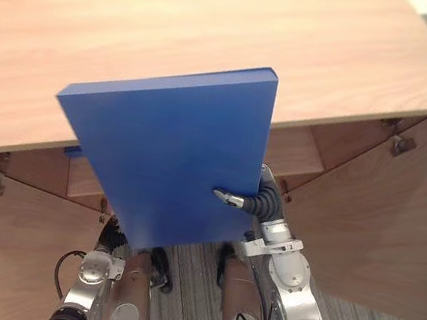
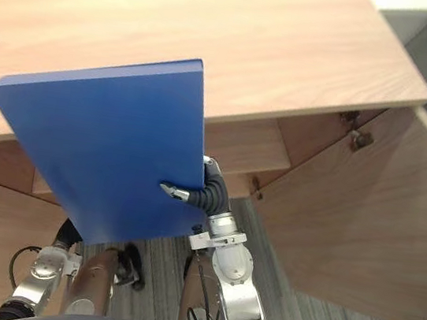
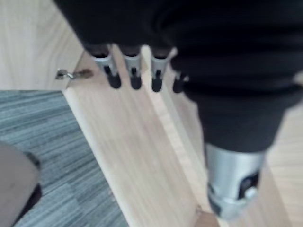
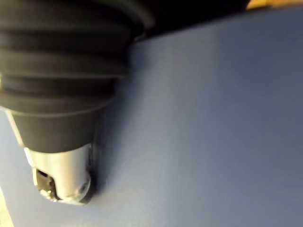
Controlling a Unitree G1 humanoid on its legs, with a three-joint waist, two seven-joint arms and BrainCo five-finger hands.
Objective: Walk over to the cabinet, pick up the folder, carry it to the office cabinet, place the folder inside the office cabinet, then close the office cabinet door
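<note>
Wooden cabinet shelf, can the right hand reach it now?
Probably yes: the light wooden doors stand open and the shelf looks bare; the right hand must lower the flat blue folder below the cabinet top.

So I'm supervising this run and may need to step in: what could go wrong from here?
Only the right hand pinches the blue folder, low on one side edge, so it could tilt or slip. The left hand is open below, not touching it.
The folder is raised across the cabinet top's front edge; pushed forward like this, it may hit that edge rather than enter.
The open right door stands close beside the right arm.
</note>
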